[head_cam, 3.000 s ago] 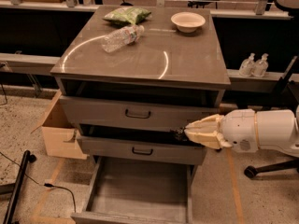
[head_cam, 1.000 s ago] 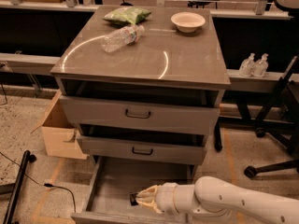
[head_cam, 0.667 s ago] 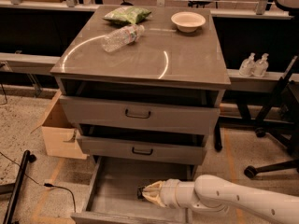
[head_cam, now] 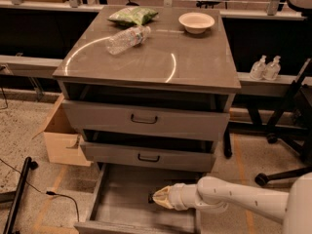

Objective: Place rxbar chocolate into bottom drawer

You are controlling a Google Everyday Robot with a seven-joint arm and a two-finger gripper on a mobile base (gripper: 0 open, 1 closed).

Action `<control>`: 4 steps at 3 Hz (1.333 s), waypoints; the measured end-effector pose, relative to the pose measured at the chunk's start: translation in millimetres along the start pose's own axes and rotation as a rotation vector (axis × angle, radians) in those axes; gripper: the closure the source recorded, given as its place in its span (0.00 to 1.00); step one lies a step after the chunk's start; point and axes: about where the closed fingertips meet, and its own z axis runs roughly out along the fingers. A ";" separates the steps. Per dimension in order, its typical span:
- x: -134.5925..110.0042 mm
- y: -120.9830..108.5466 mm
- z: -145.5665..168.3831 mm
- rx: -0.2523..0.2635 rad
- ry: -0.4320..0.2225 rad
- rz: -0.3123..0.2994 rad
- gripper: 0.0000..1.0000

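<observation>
Overhead light glares in arcs on the cabinet top point(head_cam: 195, 57); gripper point(head_cam: 155, 197) low in the shadowed bottom drawer point(head_cam: 122, 201)

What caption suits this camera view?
The gripper low inside the open grey metal bottom drawer, a small dark bar at its tip; green bag, clear bottle and pale bowl atop the cabinet.

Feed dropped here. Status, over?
Gripper low inside open bottom drawer. Dark rxbar at its tip, grip unclear. No obstruction seen.
</observation>
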 end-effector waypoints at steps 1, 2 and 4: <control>38.2 -15.5 38.8 -0.027 0.041 0.024 1.00; 59.6 -22.1 66.1 -0.035 0.057 0.027 0.85; 77.4 -27.1 106.0 0.038 0.081 0.055 0.38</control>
